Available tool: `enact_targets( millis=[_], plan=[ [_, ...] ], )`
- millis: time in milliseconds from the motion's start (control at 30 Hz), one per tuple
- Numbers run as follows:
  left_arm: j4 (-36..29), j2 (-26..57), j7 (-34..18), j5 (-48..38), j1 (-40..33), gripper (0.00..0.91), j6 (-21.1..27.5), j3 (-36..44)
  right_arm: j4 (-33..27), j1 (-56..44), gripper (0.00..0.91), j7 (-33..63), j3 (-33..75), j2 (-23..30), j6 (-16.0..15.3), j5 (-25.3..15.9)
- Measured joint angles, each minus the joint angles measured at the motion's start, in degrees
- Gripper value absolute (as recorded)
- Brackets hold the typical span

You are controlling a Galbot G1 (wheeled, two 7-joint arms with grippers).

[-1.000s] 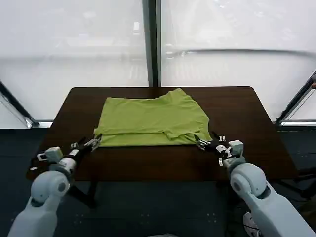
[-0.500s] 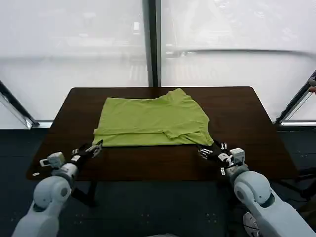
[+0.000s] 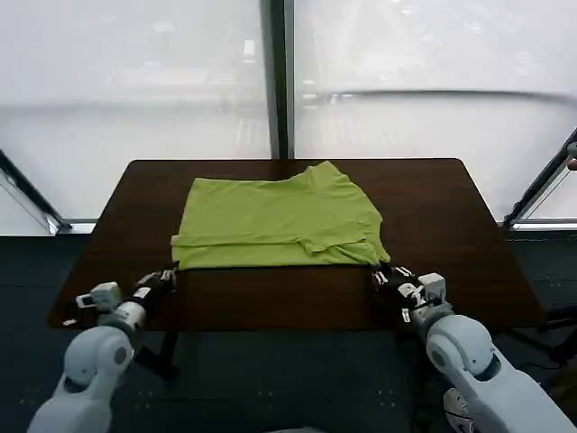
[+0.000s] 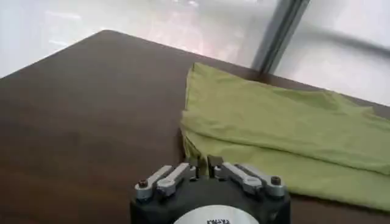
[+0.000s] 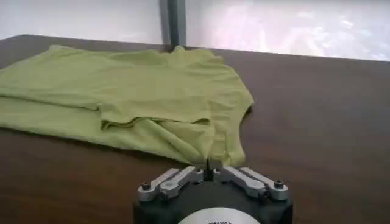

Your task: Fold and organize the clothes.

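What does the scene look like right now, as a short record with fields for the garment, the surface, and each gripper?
garment: lime-green T-shirt, folded partway, lying flat, near edge doubled over
surface: dark brown table, shirt toward its far middle
left gripper: shut on the shirt's near left corner
right gripper: shut on the shirt's near right corner
contact: both grippers hold the shirt

A plain lime-green T-shirt (image 3: 279,223) is lying on a dark brown table (image 3: 433,207) that is showing a faint wood grain. The left gripper (image 4: 203,171) and right gripper (image 5: 209,171) are showing silver fingers on what are probably black bodies.
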Motion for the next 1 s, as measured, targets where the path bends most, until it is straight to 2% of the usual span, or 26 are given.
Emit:
enact_targets(
  millis=[333,533,833,1000],
  plan=[
    [-3.49,2.19,-0.04,1.14,4.46,0.000,0.06,-1.19,3.72,-1.88,0.000,5.99,2.42,-4.93,-5.61,8.99],
    [-5.94,3.12,-0.01,1.36,7.45,0.000,0.30,-2.42,6.70,-4.76,0.000,9.52,4.87,-7.26,-7.79,15.50],
    [-9.48,4.20,0.13,1.69,12.77,0.000,0.32,-4.30,11.66,-9.21,0.000,13.72,6.19,-7.80,-8.86,19.13],
    [-10.28,4.32,0.51,2.01,15.32,0.000,0.06,-5.01,13.87,-10.56,0.000,15.05,6.01,-7.72,-9.05,19.54]
  ],
)
